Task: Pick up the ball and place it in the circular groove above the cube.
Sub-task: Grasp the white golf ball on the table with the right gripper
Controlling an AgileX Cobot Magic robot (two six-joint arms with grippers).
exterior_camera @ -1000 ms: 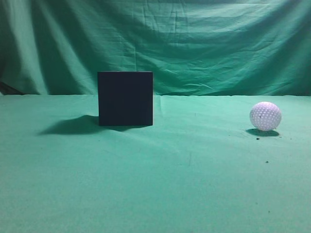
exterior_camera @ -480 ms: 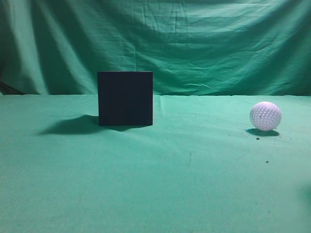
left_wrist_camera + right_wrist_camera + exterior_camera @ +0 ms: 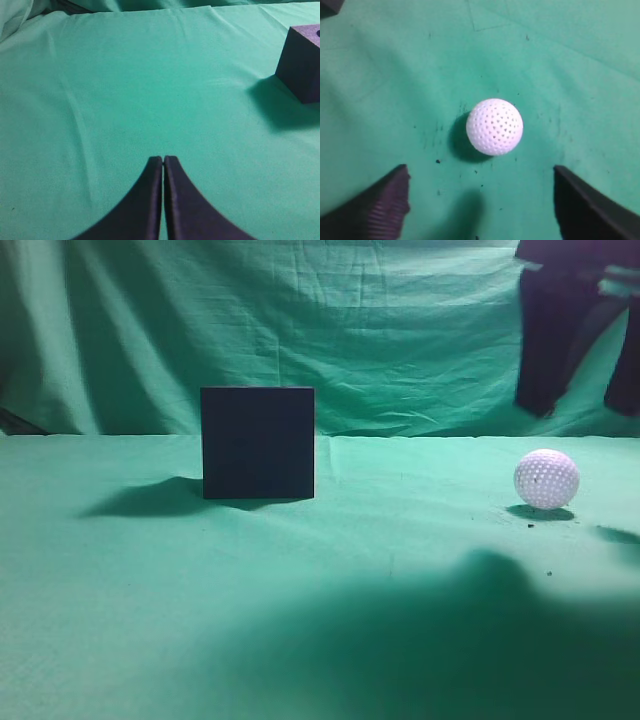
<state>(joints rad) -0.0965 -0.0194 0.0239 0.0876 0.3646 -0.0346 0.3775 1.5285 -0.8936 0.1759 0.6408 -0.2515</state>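
The white dimpled ball (image 3: 547,479) rests on the green cloth at the right. It also shows in the right wrist view (image 3: 494,126). The black cube (image 3: 258,443) stands left of centre; its corner shows in the left wrist view (image 3: 302,62). My right gripper (image 3: 580,405) hangs open above the ball, fingers wide apart, with the ball ahead of and between them (image 3: 480,172). My left gripper (image 3: 163,159) is shut and empty over bare cloth, left of the cube. It does not show in the exterior view.
Green cloth (image 3: 380,570) covers the table and hangs as a backdrop (image 3: 380,330). A broad shadow lies on the front of the cloth. Small dark specks lie around the ball.
My right gripper has come into the exterior view at the upper right, above the ball, and its shadow has spread over the front cloth. Ball and cube have not moved.
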